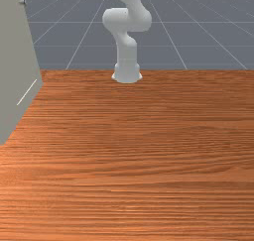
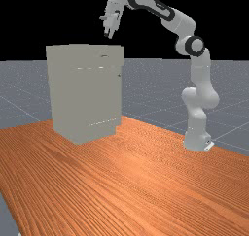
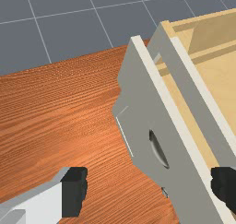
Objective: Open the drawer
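The gripper [image 2: 110,35] hangs just above the top of the grey cabinet [image 2: 82,92] in the far view, fingers pointing down. In the wrist view the gripper [image 3: 150,184] is open, its two dark fingertips wide apart. Between them, farther down, lies the drawer front [image 3: 170,126] with its curved handle [image 3: 159,149]; no contact is seen. A strip of pale wood shows between this front and a grey panel [image 3: 198,85] behind it. The far view also has the handle [image 2: 104,56] near the cabinet's top.
At the front view's left edge stands the cabinet's side [image 1: 15,61], with a small knob [image 1: 22,2]. The wooden table [image 1: 139,150] stretches from there to the front view's right. A second small metal handle [image 3: 164,192] sits lower on the cabinet.
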{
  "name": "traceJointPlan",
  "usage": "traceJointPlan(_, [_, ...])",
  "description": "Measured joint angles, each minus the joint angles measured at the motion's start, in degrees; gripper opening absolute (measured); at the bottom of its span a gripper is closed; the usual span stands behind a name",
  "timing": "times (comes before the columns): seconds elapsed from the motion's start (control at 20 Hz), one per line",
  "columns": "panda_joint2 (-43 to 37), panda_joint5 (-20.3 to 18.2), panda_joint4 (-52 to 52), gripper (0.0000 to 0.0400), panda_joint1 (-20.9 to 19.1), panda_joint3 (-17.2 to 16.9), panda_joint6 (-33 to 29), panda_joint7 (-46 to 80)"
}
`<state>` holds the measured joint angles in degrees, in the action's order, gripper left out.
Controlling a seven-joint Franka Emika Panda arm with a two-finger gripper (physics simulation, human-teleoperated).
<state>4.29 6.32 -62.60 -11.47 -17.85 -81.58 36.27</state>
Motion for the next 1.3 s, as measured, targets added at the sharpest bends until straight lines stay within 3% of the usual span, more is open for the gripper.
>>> traceJointPlan(0.7, [7.43, -0.39, 0.66, 0.0398, -3.49, -1.98, 0.13, -4.14])
traceJointPlan(0.8, [6.47, -2.18, -2.04, 0.0400, -3.31, -1.67, 0.24, -3.88])
traceJointPlan(0.95, [0.90, -5.31, -7.64, 0.0400, -0.80, 0.60, 2.13, -3.64])
traceJointPlan(1.3, [-2.15, -5.72, -10.23, 0.0400, 1.19, 5.33, 5.58, 1.90])
